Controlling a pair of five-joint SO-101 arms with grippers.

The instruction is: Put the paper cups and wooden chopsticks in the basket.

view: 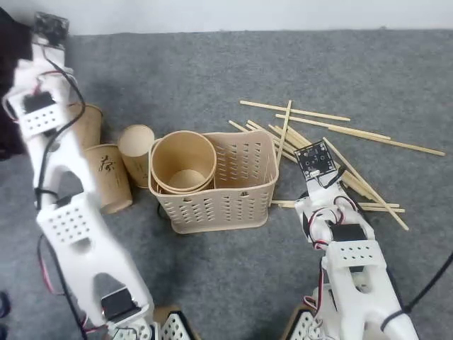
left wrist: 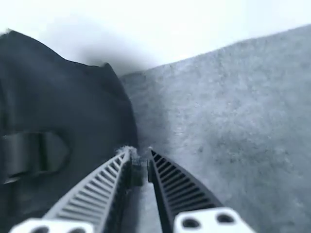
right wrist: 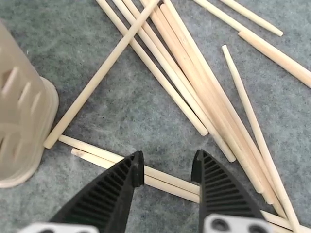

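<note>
Grey felt [right wrist: 121, 111]: right pincer [right wrist: 167, 167] gapes empty over chopsticks [right wrist: 194, 82], left pincer [left wrist: 139, 154] barely parted, empty; overhead, cups [view: 177, 159] nest in basket [view: 226, 202].

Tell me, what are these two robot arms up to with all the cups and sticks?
They are tidying paper cups and wooden chopsticks into the basket in the middle. A few nested cups are already inside it, and three more cups sit on the carpet just left of it. The loose chopsticks lie scattered to its right, none in the basket yet. The right gripper hangs open over a pair of chopsticks near the basket. The left gripper is off at the far left edge, holding nothing.
</note>
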